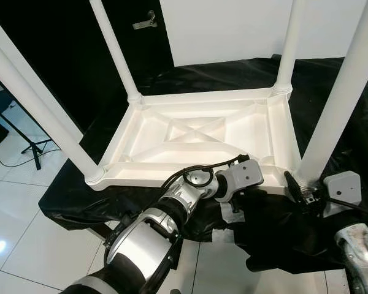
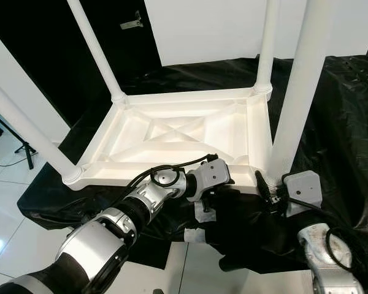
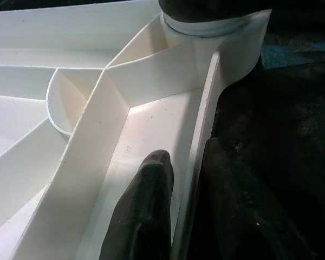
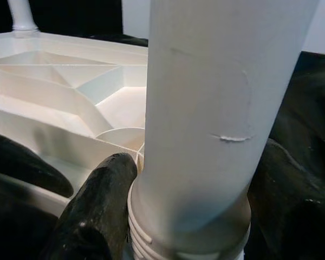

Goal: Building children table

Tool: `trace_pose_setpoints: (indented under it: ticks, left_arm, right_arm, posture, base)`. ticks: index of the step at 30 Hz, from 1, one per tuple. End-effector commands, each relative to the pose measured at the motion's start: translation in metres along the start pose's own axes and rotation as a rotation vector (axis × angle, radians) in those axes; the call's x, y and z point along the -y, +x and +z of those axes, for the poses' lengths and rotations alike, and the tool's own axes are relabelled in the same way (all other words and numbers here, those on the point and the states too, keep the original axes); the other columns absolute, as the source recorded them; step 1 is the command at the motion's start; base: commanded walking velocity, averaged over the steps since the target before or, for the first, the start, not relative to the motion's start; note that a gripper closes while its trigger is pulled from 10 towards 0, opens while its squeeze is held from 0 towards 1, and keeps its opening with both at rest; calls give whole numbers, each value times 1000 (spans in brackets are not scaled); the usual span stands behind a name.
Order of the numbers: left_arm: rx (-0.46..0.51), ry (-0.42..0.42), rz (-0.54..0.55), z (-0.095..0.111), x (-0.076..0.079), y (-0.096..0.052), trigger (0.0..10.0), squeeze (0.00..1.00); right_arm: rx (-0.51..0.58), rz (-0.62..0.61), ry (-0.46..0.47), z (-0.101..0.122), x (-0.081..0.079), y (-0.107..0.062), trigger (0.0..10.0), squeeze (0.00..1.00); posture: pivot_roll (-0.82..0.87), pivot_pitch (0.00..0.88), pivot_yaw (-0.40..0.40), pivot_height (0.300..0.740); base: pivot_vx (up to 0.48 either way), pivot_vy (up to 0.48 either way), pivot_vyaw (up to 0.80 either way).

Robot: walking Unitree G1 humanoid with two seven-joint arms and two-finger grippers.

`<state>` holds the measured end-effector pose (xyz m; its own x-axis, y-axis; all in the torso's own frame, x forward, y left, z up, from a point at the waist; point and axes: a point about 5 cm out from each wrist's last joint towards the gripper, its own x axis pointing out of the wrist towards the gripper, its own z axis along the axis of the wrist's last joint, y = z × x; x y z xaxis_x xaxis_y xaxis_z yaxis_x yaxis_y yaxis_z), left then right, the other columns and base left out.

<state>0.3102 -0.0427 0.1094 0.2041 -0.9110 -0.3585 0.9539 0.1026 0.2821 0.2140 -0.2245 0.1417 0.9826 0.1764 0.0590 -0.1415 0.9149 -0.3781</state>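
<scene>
Inverted white table (image 2: 172,138) with 4 upright legs on black sheeting (image 2: 349,122); both grippers at its near edge.

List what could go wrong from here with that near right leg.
1. The right tool grips the leg at its threaded base, and some thread shows above the socket; if it is not fully seated, the leg may wobble or cross-thread.
2. The left tool pinches only the thin rim of the tabletop; turning force might slip it off and let the top slide on the black sheet.
</scene>
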Motion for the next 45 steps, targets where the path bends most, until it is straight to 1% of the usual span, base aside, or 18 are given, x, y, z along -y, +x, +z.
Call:
trace_pose_setpoints:
  ticks: [1, 5, 6, 7, 13, 18, 21, 22, 23, 24, 25, 28, 29, 31, 42, 43, 44, 45]
  left_arm:
    - [-72, -56, 18, -17, 9, 2, 10000, 0]
    - [-72, -56, 19, -18, 8, 1, 10000, 0]
    - [-73, -57, 20, -18, 8, 1, 10000, 0]
    - [-76, -55, 17, -19, 9, 1, 10000, 0]
    - [-76, -53, 20, -18, 8, 1, 10000, 0]
    - [-78, -59, 34, -20, 6, -2, 10000, 0]
    - [-81, -60, 29, -22, 8, -2, 10000, 0]
    - [-81, -61, 28, -22, 8, -1, 10000, 0]
    - [-81, -61, 27, -22, 8, -1, 10000, 0]
    - [-81, -61, 27, -22, 8, -1, 10000, 0]
    - [-79, -61, 26, -21, 9, 0, 10000, 0]
    - [-77, -62, 24, -21, 9, 0, 10000, 0]
    - [-75, -62, 23, -20, 10, 1, 10000, 0]
    - [-73, -63, 22, -20, 10, 2, 10000, 0]
    - [-73, -69, 29, -22, 11, 0, 10000, 0]
    - [-73, -70, 29, -23, 11, 0, 10000, 0]
    - [-74, -71, 30, -23, 11, 0, 10000, 0]
    - [-74, -71, 30, -23, 11, 0, 10000, 0]
  right_arm:
    - [-59, 17, 38, -8, 2, -7, 0, 0]
    - [-104, 17, 120, -15, -11, -11, 0, 0]
    - [-116, -58, 146, -17, -14, -12, 0, 0]
    - [-186, -288, 133, -26, -19, -20, 0, 0]
    - [-196, -356, 153, -25, -37, -30, 0, 0]
    - [-177, -498, 170, -22, -24, -30, 0, 0]
    - [-166, -464, 172, -20, -27, -27, 275, 0]
    - [-162, -440, 158, -20, -28, -26, 8667, 0]
    - [-152, -417, 138, -19, -29, -24, 10000, 0]
    - [-152, -417, 138, -19, -29, -24, 10000, 0]
    - [-124, -366, 126, -16, -29, -19, 10000, 1000]
    - [-100, -312, 118, -14, -28, -15, 10000, 1000]
    - [-75, -244, 104, -12, -23, -9, 10000, 929]
    - [-49, -159, 80, -9, -13, 0, 10000, 0]
    - [32, 21, 13, 4, 3, 16, 10000, 0]
    - [30, 40, 13, 4, 2, 17, 8235, 0]
    - [29, 56, 16, 4, 2, 17, 314, 0]
    - [29, 56, 16, 4, 2, 17, 314, 0]
  posture:
    - [-61, 0, 138, 740]
    - [-58, 0, 136, 740]
    - [-58, 0, 137, 740]
    - [-58, 0, 139, 740]
    - [-42, 0, 131, 740]
    - [-42, 0, 132, 740]
    - [-46, 0, 134, 740]
    - [-49, 0, 133, 740]
    - [-53, 0, 134, 740]
    - [-53, 0, 134, 740]
    - [-55, 0, 135, 740]
    - [-55, 0, 134, 740]
    - [-58, 0, 133, 740]
    - [-55, 0, 129, 740]
    - [-38, 0, 115, 740]
    - [-34, 0, 111, 740]
    - [-34, 0, 111, 740]
    - [-34, 0, 111, 740]
  base:
    - [0, 0, 0]
    - [0, 0, 0]
    - [0, 0, 0]
    - [0, 0, 0]
    - [0, 0, 0]
    - [0, 0, 0]
    - [0, 0, 0]
    - [0, 0, 0]
    - [0, 0, 0]
    - [0, 0, 0]
    - [0, 0, 0]
    - [0, 0, 0]
    - [0, 0, 0]
    - [0, 0, 0]
    - [0, 0, 0]
    - [0, 0, 0]
    - [0, 0, 0]
    - [0, 0, 0]
